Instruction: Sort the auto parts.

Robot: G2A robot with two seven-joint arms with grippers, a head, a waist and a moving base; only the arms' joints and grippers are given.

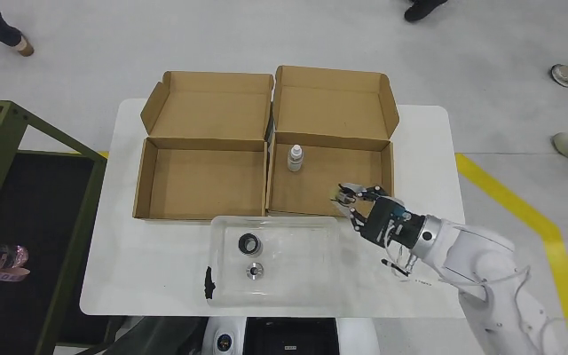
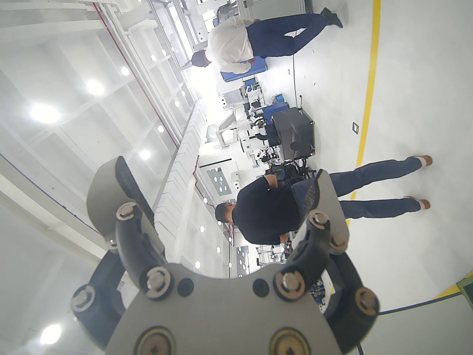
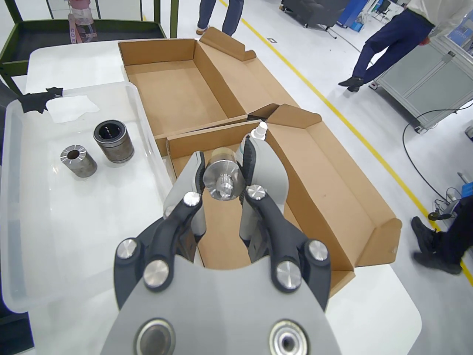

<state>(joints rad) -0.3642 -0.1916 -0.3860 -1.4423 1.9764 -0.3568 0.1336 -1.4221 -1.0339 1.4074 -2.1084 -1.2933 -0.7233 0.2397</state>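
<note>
My right gripper [image 3: 224, 171] [image 1: 348, 197] is shut on a silver metal cylinder [image 3: 223, 179] and holds it over the near edge of the right cardboard box [image 1: 373, 169] [image 3: 332, 201]. A small white bottle [image 1: 295, 158] [image 3: 258, 131] stands inside that box. The clear plastic tray [image 1: 293, 288] [image 3: 22, 201] holds a dark ringed bearing sleeve [image 1: 249, 242] [image 3: 113, 142] and a smaller grey slotted collet [image 1: 256, 271] [image 3: 78, 160]. The left cardboard box [image 1: 206, 182] [image 3: 177, 86] is empty. My left gripper [image 2: 221, 182] is open and points out across the hall.
A white table [image 1: 133, 257] carries the boxes and the tray. A green cart [image 1: 40, 222] [image 3: 37, 34] stands at its left with a pink bottle [image 3: 79, 16] on it. Black tape [image 1: 209, 286] marks the tray's rim. People stand on the floor around.
</note>
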